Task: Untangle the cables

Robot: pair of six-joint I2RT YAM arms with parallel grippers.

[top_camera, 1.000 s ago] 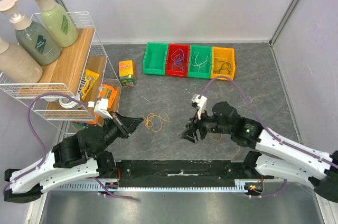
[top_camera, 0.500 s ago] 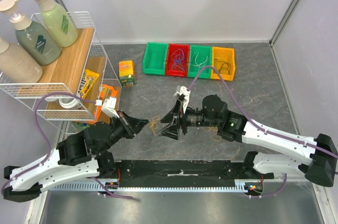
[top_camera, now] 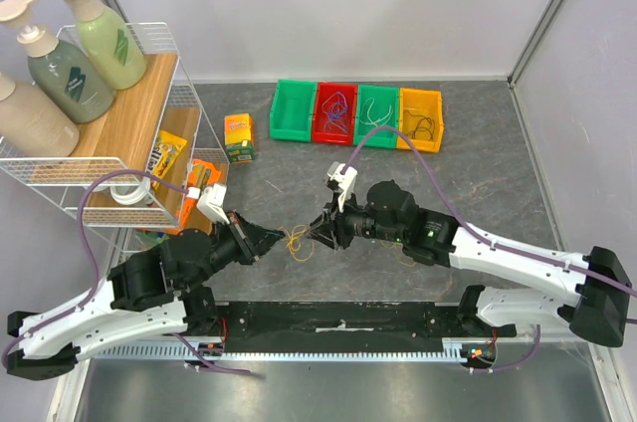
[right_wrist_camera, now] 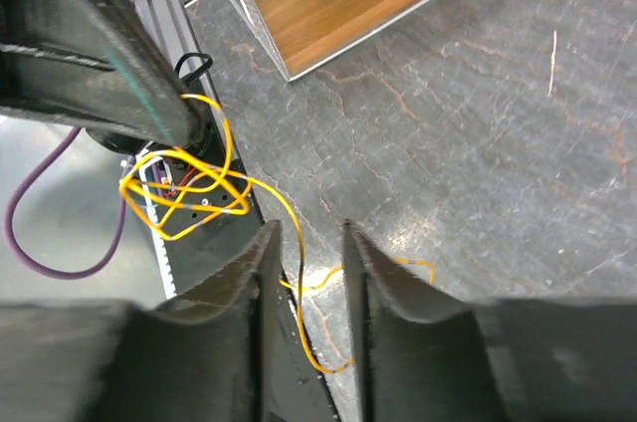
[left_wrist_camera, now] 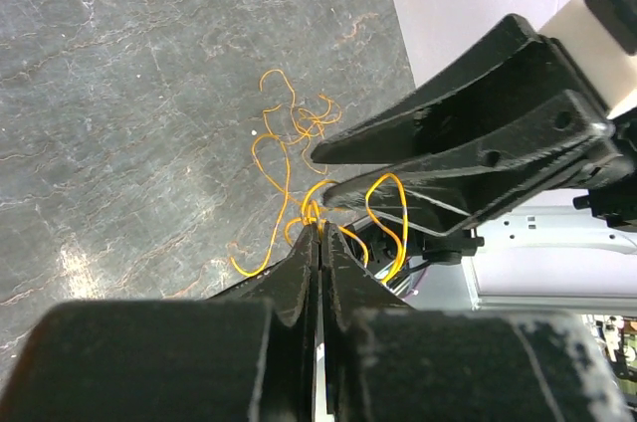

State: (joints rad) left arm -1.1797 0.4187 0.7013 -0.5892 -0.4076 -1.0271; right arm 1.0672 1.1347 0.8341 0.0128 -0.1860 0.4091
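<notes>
Cables point(left_wrist_camera: 313, 211) — a yellow tangle at the middle of the surface point(top_camera: 498, 183), toward its near edge, partly raised off it. Left tool point(left_wrist_camera: 318, 228): pressed together, pinching the knot, apparently to anchor it. Right tool point(right_wrist_camera: 304, 233): fingers slightly spread astride one loose strand — likely placed to draw it free. Other strands lie in bins point(top_camera: 291, 115) along the far edge.

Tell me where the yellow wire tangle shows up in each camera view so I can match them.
Top external: yellow wire tangle mid-table, at the tip of the left gripper.
Left wrist: centre, running down into the shut fingertips.
Right wrist: left side, hanging below a dark finger.
Shared landmark: the left gripper, pinching the tangle.
</notes>
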